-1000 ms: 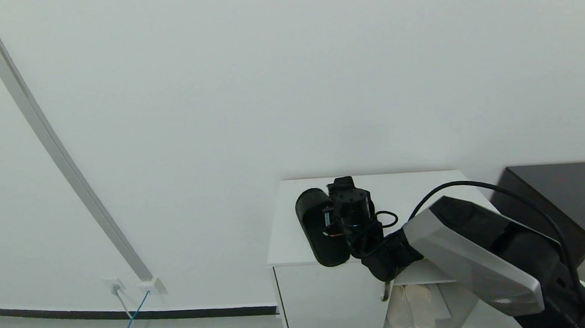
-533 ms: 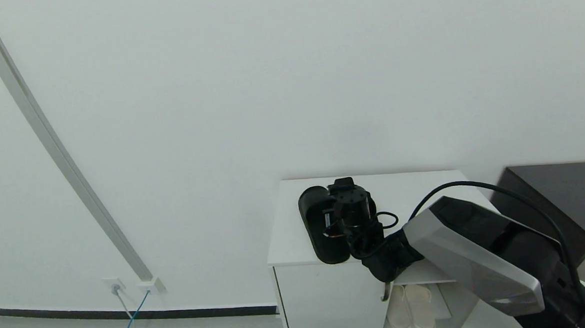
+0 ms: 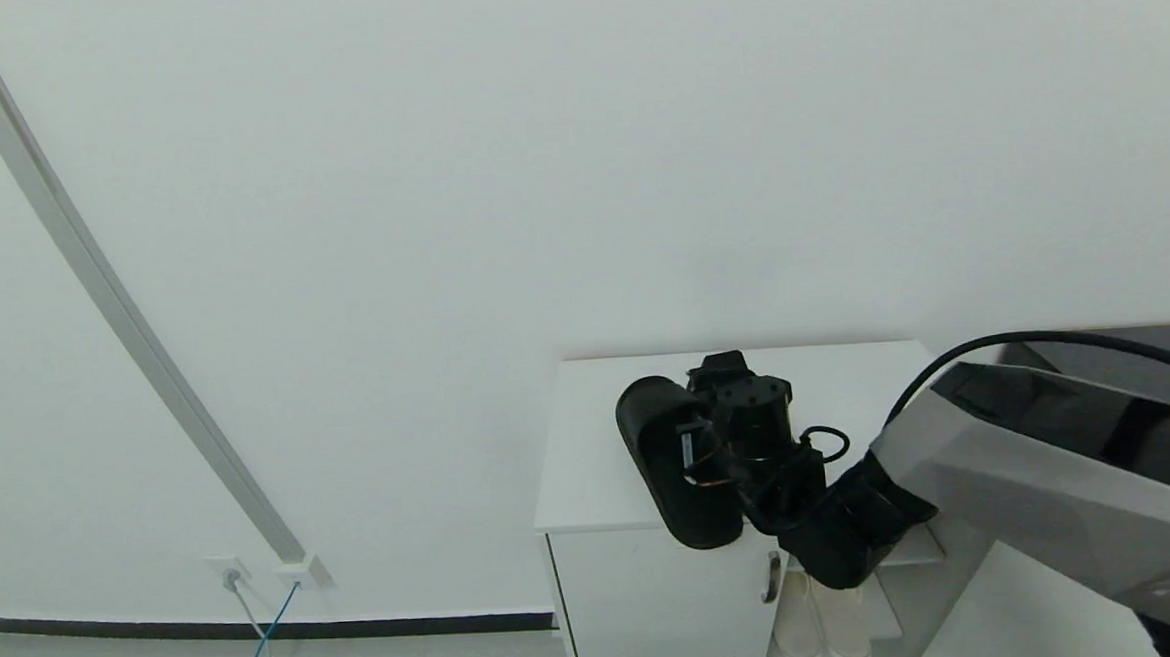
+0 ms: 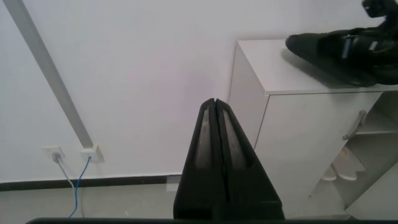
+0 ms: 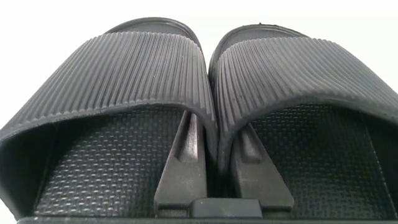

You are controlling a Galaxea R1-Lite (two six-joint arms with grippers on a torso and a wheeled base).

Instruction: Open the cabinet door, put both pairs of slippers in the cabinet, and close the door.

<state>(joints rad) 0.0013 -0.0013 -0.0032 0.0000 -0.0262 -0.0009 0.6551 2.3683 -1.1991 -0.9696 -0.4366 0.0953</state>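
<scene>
The right gripper (image 5: 221,165) is pinching the pair of black slippers (image 3: 674,464) by their two inner strap edges, with its fingers drawn nearly together on them. It is holding the pair over the front edge of the white cabinet (image 3: 650,605). The white slippers (image 3: 822,611) are already lying low inside the open compartment. The best next move is probably lowering the pair clear of the top's lip and the door handle (image 3: 773,576), then sliding it level onto the free shelf (image 4: 380,132). The left gripper (image 4: 216,146) is hanging pressed closed and empty, well apart.
</scene>
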